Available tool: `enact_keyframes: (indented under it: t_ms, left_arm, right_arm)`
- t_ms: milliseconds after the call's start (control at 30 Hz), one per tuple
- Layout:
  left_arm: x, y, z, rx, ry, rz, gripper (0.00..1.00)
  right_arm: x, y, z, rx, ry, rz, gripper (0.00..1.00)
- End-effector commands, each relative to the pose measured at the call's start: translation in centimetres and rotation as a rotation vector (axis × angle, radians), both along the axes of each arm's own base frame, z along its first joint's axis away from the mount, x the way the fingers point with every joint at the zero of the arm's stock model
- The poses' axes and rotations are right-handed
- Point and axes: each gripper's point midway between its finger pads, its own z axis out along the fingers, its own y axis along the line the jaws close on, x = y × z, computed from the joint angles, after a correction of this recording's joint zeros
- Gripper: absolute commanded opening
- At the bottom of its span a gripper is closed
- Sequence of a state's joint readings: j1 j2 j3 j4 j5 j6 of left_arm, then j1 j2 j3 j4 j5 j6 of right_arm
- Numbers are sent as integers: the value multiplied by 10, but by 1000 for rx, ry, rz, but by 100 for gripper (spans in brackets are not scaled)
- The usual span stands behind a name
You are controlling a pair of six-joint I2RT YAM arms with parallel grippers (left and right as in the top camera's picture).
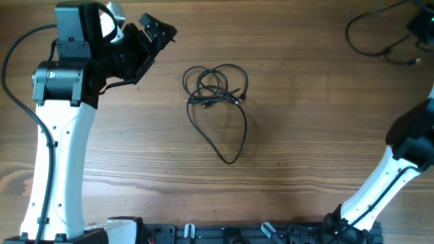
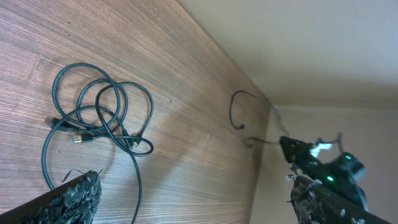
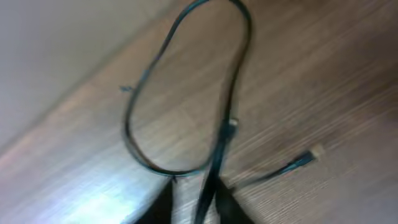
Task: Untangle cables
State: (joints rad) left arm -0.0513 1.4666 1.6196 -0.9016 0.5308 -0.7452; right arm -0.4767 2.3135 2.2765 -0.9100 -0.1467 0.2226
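A tangle of thin black cables (image 1: 215,88) lies mid-table, with one long loop trailing toward the front; in the left wrist view the cables (image 2: 102,118) sit up and left of the fingers. My left gripper (image 1: 159,30) hangs at the back left, apart from the tangle, open wide (image 2: 199,205) with nothing between its fingers. Another black cable (image 1: 369,34) lies at the back right corner. In the blurred right wrist view this cable (image 3: 186,93) loops on the wood. One strand runs between the slightly parted fingers of my right gripper (image 3: 196,202).
The right arm (image 1: 407,142) rises along the right edge. The left arm's white link (image 1: 64,156) stands at the left. A black rail (image 1: 237,234) runs along the front edge. In the left wrist view the table's far edge (image 2: 249,81) meets a pale wall.
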Motion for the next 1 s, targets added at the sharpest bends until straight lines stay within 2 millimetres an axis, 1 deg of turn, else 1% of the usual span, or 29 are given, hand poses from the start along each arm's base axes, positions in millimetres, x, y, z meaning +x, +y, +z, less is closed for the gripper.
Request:
enact_keyframes:
  t_ms: [0, 33, 67, 133, 200, 233, 300, 333, 400, 467, 500, 567, 600, 667, 700, 733, 833, 867, 900, 933, 967]
  left_arm:
    - [2, 3, -2, 12, 1, 5, 99]
    - [2, 3, -2, 12, 1, 5, 99]
    - [2, 3, -2, 12, 0, 5, 99]
    - [2, 3, -2, 12, 0, 5, 99]
    - [2, 3, -2, 12, 0, 5, 100]
    - [2, 3, -2, 12, 0, 5, 100]
    - [2, 3, -2, 12, 0, 5, 100]
    - [2, 3, -2, 12, 1, 5, 100]
    - [2, 3, -3, 14, 0, 7, 100]
    - [3, 5, -3, 24, 0, 17, 100]
    - [3, 6, -4, 26, 0, 20, 100]
    - [4, 6, -5, 31, 2, 24, 100]
    - [5, 8, -6, 39, 4, 32, 100]
    - [6, 11, -10, 55, 15, 47, 100]
    - [6, 14, -12, 65, 24, 57, 100]
    - [5, 20, -18, 94, 44, 83, 100]
    - [3, 26, -29, 127, 87, 111, 100]
    - [2, 28, -32, 134, 99, 115, 100]
    - [1, 31, -37, 151, 119, 128, 100]
    - [1, 33, -40, 164, 130, 138, 100]
    - [1, 37, -45, 181, 144, 150, 100]
  right_arm:
    - [6, 9, -37, 9, 60, 74, 59]
    - [7, 16, -42, 24, 66, 117, 69]
    - [7, 22, -44, 34, 71, 140, 77]
    - [8, 33, -44, 44, 75, 174, 83]
    - [8, 42, -37, 60, 68, 192, 91]
    - [7, 46, -31, 62, 63, 197, 93]
    - [7, 52, -11, 57, 33, 209, 96]
    - [6, 54, 2, 44, 13, 214, 97]
    - [4, 59, 32, 17, -33, 222, 97]
    - [0, 70, 66, 4, -93, 251, 98]
    - [-2, 86, 88, 12, -144, 316, 98]
    - [-8, 118, 125, 48, -231, 421, 100]
    - [-12, 136, 140, 75, -266, 468, 100]
    - [-18, 159, 153, 112, -291, 524, 100]
    - [-21, 173, 156, 141, -294, 557, 100]
    - [-28, 200, 157, 218, -285, 623, 100]
    - [-44, 257, 152, 347, -254, 788, 100]
    - [-49, 273, 148, 360, -234, 834, 100]
    - [-55, 295, 141, 360, -193, 883, 100]
    - [-57, 306, 136, 352, -170, 904, 100]
    - [-59, 318, 128, 332, -134, 923, 100]
